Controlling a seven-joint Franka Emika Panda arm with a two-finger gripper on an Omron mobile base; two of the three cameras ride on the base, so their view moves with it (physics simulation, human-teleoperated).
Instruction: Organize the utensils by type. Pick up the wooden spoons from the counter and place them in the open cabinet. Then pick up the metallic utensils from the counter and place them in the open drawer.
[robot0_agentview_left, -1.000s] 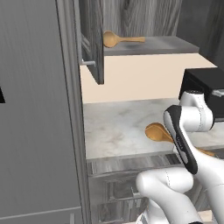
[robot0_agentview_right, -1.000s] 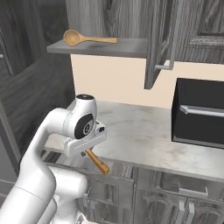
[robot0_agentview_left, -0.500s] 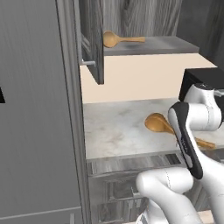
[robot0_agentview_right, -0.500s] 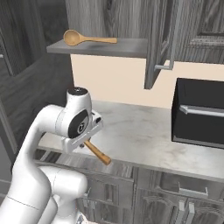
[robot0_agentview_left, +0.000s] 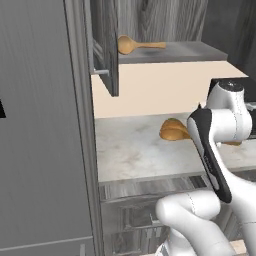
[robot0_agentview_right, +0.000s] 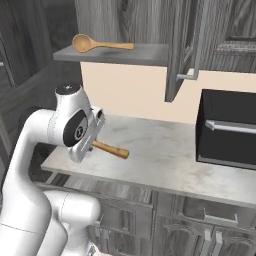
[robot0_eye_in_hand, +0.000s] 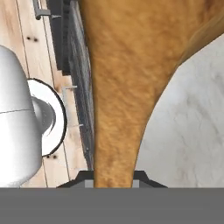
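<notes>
Tool (robot0_eye_in_hand: 113, 181) clamped on second spoon (robot0_agentview_left: 174, 130), now lifted higher off table (robot0_agentview_left: 135, 150). First spoon (robot0_agentview_left: 135, 45) already on cabinet shelf (robot0_agentview_right: 145, 54). Next: carry up.

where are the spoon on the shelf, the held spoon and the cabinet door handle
shelf spoon (robot0_agentview_right: 82, 43), right base view, its bowl
held spoon (robot0_agentview_left: 172, 130), left base view, its bowl
door handle (robot0_agentview_right: 182, 76), right base view, its bar

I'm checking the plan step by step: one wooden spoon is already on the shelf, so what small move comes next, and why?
Probably lift the held wooden spoon higher toward the cabinet shelf. The gripper is shut on its handle, and it is low over the counter, well under the shelf.
</notes>
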